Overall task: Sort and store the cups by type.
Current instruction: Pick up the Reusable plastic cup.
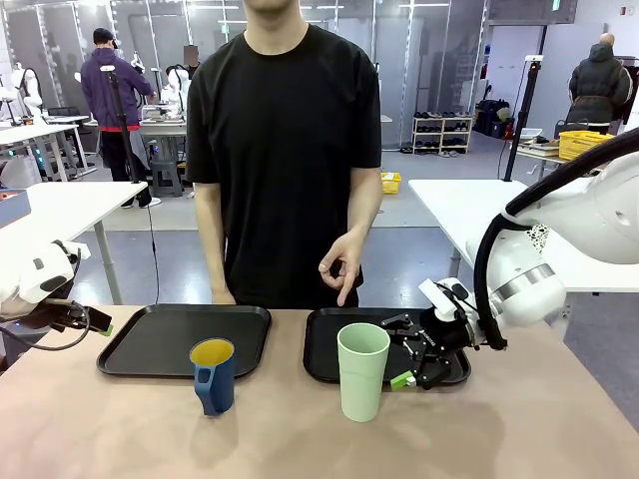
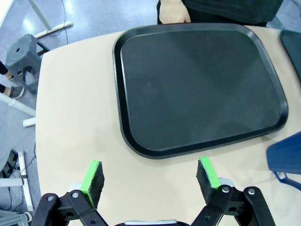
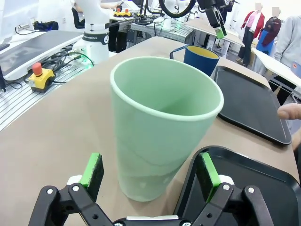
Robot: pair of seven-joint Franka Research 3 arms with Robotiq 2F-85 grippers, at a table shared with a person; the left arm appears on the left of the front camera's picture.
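Right gripper [image 3: 150,170] jaws wide, just right of mint tumbler [image 1: 362,371]. Left gripper [image 2: 149,179] jaws wide, empty, near left tray [image 2: 141,146]. Blue cup [image 1: 214,374] stands left of tumbler.

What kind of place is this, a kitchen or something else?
Probably a robotics lab or workshop hall: a white robot arm, a red emergency-stop button, and white work tables farther back.

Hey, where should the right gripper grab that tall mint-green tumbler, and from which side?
Around the lower wall of the mint-green tumbler, coming in level from the robot's right, where the open right gripper faces it. It stands upright, has no handle and narrows toward its base.
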